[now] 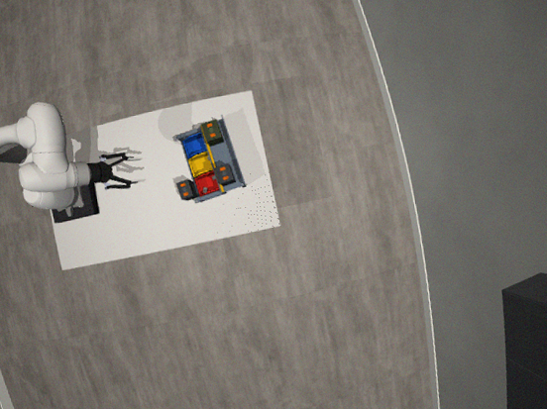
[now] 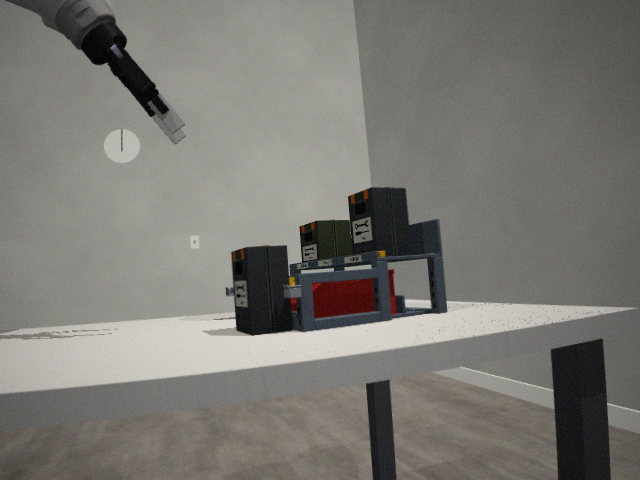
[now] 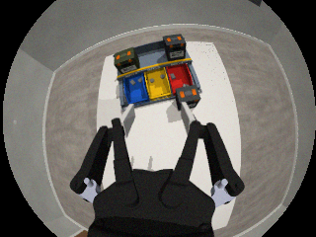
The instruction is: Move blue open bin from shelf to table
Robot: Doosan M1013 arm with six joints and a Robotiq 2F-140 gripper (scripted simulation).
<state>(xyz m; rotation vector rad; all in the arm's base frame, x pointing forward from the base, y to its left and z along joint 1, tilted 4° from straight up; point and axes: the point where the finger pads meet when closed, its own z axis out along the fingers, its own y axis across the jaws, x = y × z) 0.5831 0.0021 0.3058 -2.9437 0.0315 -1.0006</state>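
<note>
The blue open bin (image 1: 193, 143) sits on the lower level of the grey shelf (image 1: 210, 158), at one end of a row with a yellow bin (image 1: 200, 166) in the middle and a red bin (image 1: 205, 183) at the other end. In the wrist view the blue bin (image 3: 136, 89) is on the left of the row. In the side view only the red bin (image 2: 343, 297) shows. My gripper (image 1: 130, 170) (image 2: 175, 135) is open and empty. It hangs high above the table, far from the shelf.
A dark grey box (image 1: 186, 189) stands on the table beside the shelf's red end. A green box (image 1: 212, 131) and another dark grey box (image 1: 225, 173) stand on the shelf's upper level. The arm's black base (image 1: 75, 208) is at the table's near edge.
</note>
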